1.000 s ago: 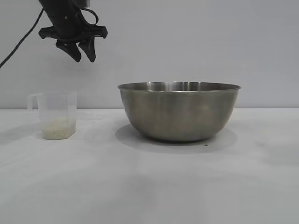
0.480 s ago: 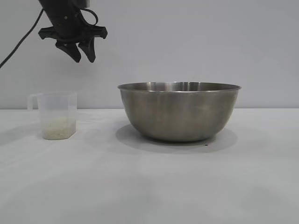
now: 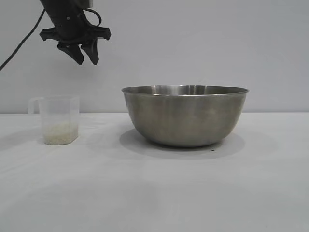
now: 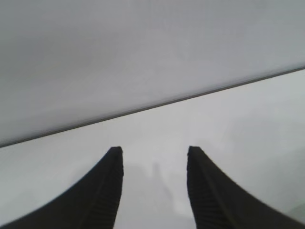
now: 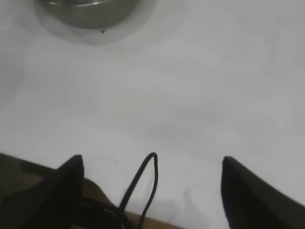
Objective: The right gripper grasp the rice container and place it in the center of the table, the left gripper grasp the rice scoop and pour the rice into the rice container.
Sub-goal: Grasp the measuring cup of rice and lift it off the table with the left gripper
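Note:
The rice container, a large steel bowl, stands on the white table near its middle; its base also shows in the right wrist view as the rice container. At the left stands the rice scoop, a small translucent cup with a side handle, upright, with a low layer of rice in it. My left gripper hangs high above the scoop, a little to its right, open and holding nothing; in its own view the left gripper has only bare table between its fingers. My right gripper is open and empty, well away from the bowl.
A grey wall stands behind the table. In the right wrist view a thin black cable loop rises over the table's near edge, with dark gear beside it.

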Available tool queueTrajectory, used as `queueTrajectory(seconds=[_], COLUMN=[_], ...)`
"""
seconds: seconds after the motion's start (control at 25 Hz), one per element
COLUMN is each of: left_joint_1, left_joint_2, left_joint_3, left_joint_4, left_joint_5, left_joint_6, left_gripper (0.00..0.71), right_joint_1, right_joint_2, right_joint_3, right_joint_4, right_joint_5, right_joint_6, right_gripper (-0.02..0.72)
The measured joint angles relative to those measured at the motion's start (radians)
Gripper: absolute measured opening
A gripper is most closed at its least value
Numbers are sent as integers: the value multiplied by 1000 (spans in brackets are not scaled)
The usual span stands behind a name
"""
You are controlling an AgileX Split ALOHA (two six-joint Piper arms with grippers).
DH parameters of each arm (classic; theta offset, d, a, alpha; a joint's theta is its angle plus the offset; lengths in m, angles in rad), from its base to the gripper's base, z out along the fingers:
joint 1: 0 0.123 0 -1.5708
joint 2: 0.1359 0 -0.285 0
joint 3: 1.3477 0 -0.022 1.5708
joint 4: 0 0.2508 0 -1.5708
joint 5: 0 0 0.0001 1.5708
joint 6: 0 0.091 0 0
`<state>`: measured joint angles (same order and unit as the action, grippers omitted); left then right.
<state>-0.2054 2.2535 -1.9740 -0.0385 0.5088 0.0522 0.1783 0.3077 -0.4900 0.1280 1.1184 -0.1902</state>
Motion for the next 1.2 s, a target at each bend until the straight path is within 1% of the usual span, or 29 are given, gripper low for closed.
queueTrajectory(seconds=[0.12, 0.16, 0.24, 0.28, 0.44, 0.72, 0.96, 1.0, 1.08, 1.16, 1.2], left_joint_1=[0, 0, 0, 0, 0, 0, 0, 0, 0, 0, 0], left_joint_2=[0, 0, 0, 0, 0, -60, -94, -94, -104, -128, -146], left_joint_3=[0, 0, 0, 0, 0, 0, 0, 4, 58, 152, 216], left_joint_4=[0, 0, 0, 0, 0, 6, 77, 79, 81, 81, 83], left_joint_5=[0, 0, 0, 0, 0, 12, 14, 4, -52, -141, -204], left_joint_6=[0, 0, 0, 0, 0, 0, 0, 0, 0, 0, 0], left_gripper=[274, 274, 274, 274, 274, 274, 274, 274, 274, 274, 274], right_joint_1=[0, 0, 0, 0, 0, 0, 0, 0, 0, 0, 0], right_joint_2=[-84, -107, -164, -187, -263, -274, -274, -274, -274, -274, -274], right_joint_3=[0, 0, 0, 0, 0, 0, 0, 0, 0, 0, 0], right_joint_4=[-15, -19, -31, -35, -43, -48, -48, -48, -48, -48, -48], right_joint_5=[8, 8, 10, 10, 18, 20, 22, 22, 22, 24, 24], right_joint_6=[18, 20, 22, 22, 26, 26, 28, 28, 28, 28, 28], right_gripper=[564, 510, 508, 450, 449, 449, 449, 449, 449, 449, 449])
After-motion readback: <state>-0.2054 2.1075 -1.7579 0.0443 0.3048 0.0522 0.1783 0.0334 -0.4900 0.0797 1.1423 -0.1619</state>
